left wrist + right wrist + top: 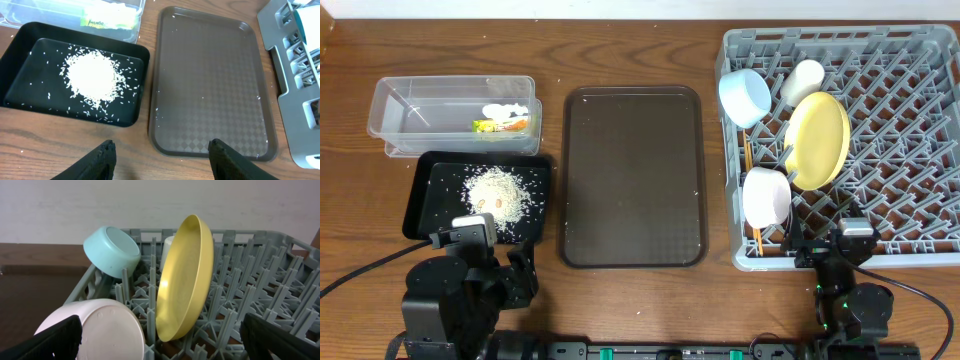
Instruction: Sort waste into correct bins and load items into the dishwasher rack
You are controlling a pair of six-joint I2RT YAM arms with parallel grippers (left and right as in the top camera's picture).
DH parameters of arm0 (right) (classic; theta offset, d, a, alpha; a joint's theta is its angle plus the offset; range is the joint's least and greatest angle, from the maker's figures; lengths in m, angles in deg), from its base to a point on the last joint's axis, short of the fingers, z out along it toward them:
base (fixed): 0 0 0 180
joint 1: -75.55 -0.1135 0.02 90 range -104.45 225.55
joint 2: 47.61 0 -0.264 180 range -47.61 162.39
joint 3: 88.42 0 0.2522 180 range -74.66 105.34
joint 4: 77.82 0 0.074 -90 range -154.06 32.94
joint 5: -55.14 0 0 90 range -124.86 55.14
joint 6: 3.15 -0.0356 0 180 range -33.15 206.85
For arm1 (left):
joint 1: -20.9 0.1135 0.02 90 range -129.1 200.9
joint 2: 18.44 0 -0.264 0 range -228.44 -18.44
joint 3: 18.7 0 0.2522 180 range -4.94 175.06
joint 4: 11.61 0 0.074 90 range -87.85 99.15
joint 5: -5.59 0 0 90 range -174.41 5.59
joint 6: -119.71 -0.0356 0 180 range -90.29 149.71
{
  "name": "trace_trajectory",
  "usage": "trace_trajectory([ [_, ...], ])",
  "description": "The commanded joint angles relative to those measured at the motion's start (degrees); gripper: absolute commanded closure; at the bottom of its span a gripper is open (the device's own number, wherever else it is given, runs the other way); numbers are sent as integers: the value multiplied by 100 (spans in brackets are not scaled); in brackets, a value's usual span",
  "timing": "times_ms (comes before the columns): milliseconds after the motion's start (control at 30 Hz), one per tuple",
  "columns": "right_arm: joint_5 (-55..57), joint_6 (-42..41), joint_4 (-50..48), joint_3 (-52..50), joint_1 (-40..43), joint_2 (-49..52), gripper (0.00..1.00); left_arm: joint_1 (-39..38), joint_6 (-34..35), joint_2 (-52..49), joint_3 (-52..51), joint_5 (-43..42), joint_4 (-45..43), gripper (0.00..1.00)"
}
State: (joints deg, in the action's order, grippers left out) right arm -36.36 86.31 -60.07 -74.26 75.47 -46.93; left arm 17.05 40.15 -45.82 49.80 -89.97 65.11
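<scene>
Over at the rack (910, 200), loading looks finished: plate (817, 138) on edge between pegs, leaning; blue bowl (744, 95), white bowl (766, 195) and cup (804, 80) tipped sideways; chopsticks (749, 158) lying near-to-far along its left wall. Wrapper (500, 125) sits in the tub (400, 110), rice (500, 190) in the black tray (425, 200). Left end effector (165, 162) is part open and right end effector (165, 340) gapes wide, both empty. Probably only stray grains remain to chase.
</scene>
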Motion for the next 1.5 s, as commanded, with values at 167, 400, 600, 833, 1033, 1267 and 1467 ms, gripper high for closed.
trace_trajectory([
  [167,61,103,28,-9,15,-39,1,20,-52,13,-11,107,-4,38],
  [400,61,103,28,-9,17,-39,1,20,-52,13,-11,107,-4,38],
  [600,61,103,28,-9,15,-39,1,17,-52,13,-11,107,-4,38],
  [833,61,103,28,-9,15,-39,1,20,-52,13,-11,107,-4,38],
  [1033,63,103,28,-9,17,-39,1,20,-55,22,-11,109,0,38],
  [1267,61,103,28,-9,15,-39,1,96,-103,398,-243,369,-9,38],
  [1467,63,103,28,-9,17,-39,1,212,-101,1178,-1213,369,-988,38],
])
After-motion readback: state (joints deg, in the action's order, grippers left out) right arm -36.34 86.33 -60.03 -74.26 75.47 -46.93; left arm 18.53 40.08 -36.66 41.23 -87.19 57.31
